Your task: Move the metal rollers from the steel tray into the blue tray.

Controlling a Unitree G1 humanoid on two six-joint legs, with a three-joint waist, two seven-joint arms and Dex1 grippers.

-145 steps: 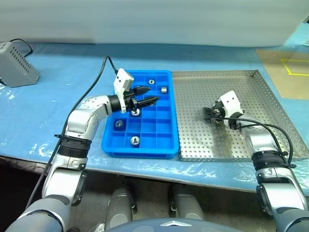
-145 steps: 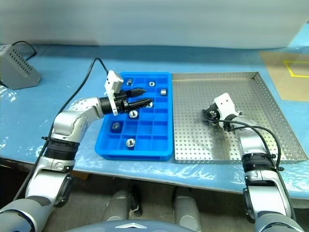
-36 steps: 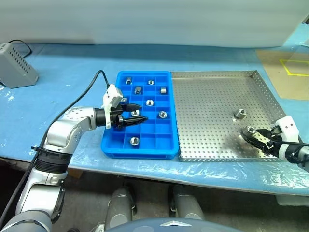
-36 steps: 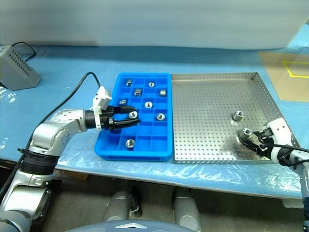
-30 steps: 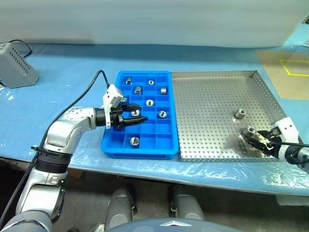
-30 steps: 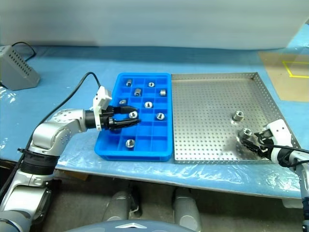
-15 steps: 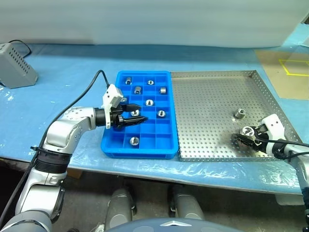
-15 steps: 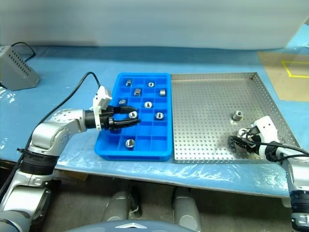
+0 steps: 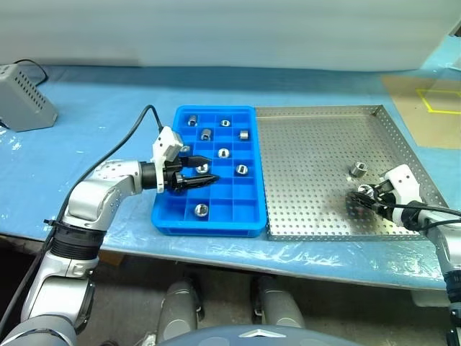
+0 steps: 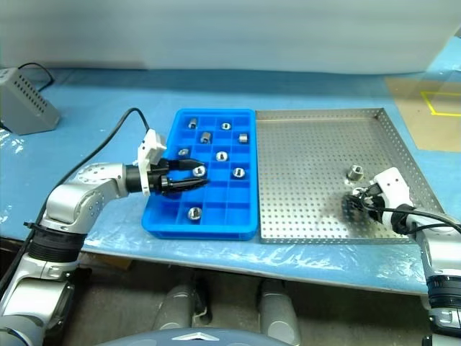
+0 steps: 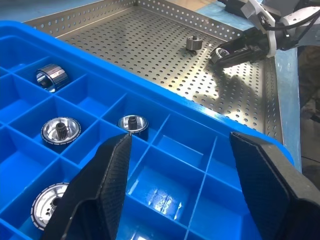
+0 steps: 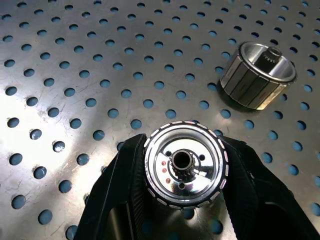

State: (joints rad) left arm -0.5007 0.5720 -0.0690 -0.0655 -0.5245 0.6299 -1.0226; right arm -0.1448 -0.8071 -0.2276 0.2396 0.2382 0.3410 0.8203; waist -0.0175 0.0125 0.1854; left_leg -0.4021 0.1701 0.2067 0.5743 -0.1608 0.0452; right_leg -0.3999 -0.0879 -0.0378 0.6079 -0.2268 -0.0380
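Observation:
The steel tray [image 9: 310, 158] lies right of the blue tray [image 9: 209, 229]. My right gripper [image 9: 362, 193] rests low on the steel tray's near right part, shut on a metal roller [image 12: 184, 165] that sits end-on between its black fingers [image 12: 117, 190]. A second roller [image 9: 358, 170] stands loose just beyond it. Several rollers [image 9: 223, 153] sit in the blue tray's compartments. My left gripper [image 11: 181, 145] hovers open over the blue tray's middle with nothing between its fingers.
A grey box [image 9: 25, 97] with a cable sits at the far left of the blue-covered table. A yellow taped outline [image 9: 439, 101] marks a tan patch at the far right. Most of the steel tray's perforated floor is bare.
My right gripper has slid outward over the steel tray and shut on the nearer roller. The left arm has shifted a little and come lower.

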